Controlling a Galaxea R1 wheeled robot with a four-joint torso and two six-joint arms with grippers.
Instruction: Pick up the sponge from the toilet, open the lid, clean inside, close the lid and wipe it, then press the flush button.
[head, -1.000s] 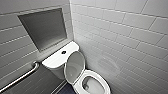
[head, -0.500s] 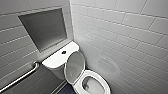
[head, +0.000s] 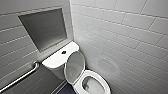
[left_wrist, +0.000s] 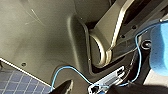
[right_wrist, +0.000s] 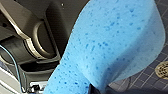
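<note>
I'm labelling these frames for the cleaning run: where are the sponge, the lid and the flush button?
sponge (right_wrist: 112, 45), right wrist view, middle of its blue face.
lid (head: 75, 65), head view, centre of its raised inner face.
flush button (head: 64, 52), head view, its dark round top.

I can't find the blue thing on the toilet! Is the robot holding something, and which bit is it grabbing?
Yes: the right gripper holds the sponge, by one end as far as can be seen; the rest sticks out free.
</note>
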